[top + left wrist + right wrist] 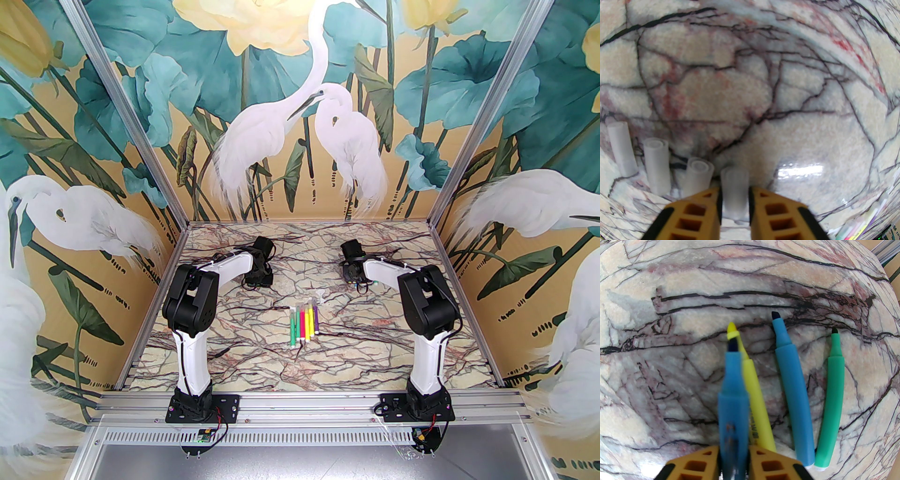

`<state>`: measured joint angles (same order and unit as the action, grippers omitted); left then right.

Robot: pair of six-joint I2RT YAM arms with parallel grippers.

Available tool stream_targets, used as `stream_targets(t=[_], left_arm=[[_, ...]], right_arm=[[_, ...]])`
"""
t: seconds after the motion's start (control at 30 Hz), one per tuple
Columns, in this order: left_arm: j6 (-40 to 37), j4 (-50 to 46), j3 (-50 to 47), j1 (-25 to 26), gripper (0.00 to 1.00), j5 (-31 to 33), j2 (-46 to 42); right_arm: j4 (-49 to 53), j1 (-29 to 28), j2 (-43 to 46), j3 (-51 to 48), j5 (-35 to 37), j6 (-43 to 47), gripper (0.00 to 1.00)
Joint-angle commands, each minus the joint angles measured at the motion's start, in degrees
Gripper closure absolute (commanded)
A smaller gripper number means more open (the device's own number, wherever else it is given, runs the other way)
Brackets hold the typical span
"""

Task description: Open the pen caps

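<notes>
My left gripper point(734, 191) pinches a clear cap point(734, 185) at lower centre, beside three loose caps point(657, 164). My right gripper point(734, 449) clamps the uncapped blue pen point(733, 385) — the set-down step, I judge. Next — release both, then reach for the row of pens point(304, 323) mid-frame.

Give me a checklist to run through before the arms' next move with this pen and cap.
1. Blue marker pen between right gripper's fingers, tip bare: ok.
2. Clear plastic cap between left gripper's fingers, off its pen: ok.
3. Either gripper clamped or released: both clamped.
4. Held pen clear of yellow pen beside it: cannot tell.
5. Three loose clear caps left of held cap, not under it: ok.
6. Row of coloured pens mid-table all opened: not ok, caps on.
</notes>
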<state>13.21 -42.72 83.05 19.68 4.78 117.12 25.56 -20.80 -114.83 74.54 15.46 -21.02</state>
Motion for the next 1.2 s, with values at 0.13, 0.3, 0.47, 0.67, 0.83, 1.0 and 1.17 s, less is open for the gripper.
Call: stream_targets(t=[0.13,0.3,0.47,0.67,0.83,1.0,1.17], left_arm=[[-0.9,0.0,0.1,0.3,0.69,-3.4,-1.2],[-0.9,0.3,-0.2,0.2,0.67,-5.1,-3.9],[-0.6,0.9,-1.1,0.3,0.56,-7.4,-7.4],[-0.6,1.8,-3.7,0.2,0.48,-9.3,-12.0],[-0.2,4.9,-8.1,-0.6,0.46,-11.9,-16.0],[-0.7,12.9,-16.1,-0.9,0.37,-15.0,-21.4],[0.6,23.2,-25.3,-1.5,0.25,-17.9,-26.9]], right_arm=[[1.2,0.2,0.1,1.0,1.4,0.0,0.72],[1.6,0.0,3.2,0.2,0.7,0.8,0.67],[3.5,-0.9,7.4,-0.4,0.0,1.7,0.64],[6.4,-3.6,12.6,-2.5,-2.2,2.4,0.59],[7.8,-7.4,17.0,-6.5,-8.3,1.8,0.56],[8.3,-11.7,20.5,-10.6,-14.5,-0.6,0.54],[10.3,-16.0,19.6,-11.5,-17.3,-1.7,0.52]])
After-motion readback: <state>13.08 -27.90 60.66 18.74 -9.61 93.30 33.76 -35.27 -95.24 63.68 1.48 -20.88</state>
